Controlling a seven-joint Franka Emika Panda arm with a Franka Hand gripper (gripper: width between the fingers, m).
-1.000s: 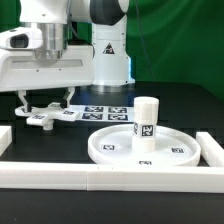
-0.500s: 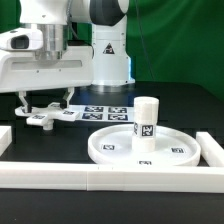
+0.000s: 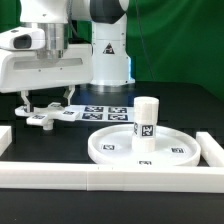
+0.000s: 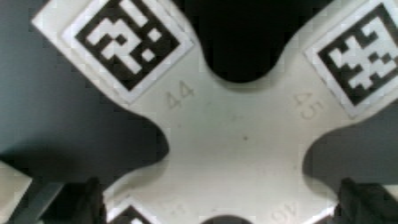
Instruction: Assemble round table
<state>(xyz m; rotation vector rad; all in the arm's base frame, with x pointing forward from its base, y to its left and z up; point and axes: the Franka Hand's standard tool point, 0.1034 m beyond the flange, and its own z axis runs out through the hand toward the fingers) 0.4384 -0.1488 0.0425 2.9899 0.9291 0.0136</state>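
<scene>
With the leg (image 3: 146, 118) upright in the disc (image 3: 112, 150), the gripper (image 3: 45, 104) hovers, jaws spread, over the cross-shaped foot piece (image 3: 42, 117) at the disc's ten o'clock; picking it up seems next, needing a level descent and a centred close

One round disc (image 3: 176, 141), one cylinder leg (image 3: 147, 120), one cross-shaped foot piece (image 4: 222, 120) and one marker board (image 3: 106, 113).

A black table (image 3: 60, 140) carries the marker board (image 3: 108, 112) toward its back. White bars (image 3: 100, 178) edge its front and both sides. A green wall (image 3: 180, 40) stands behind.
</scene>
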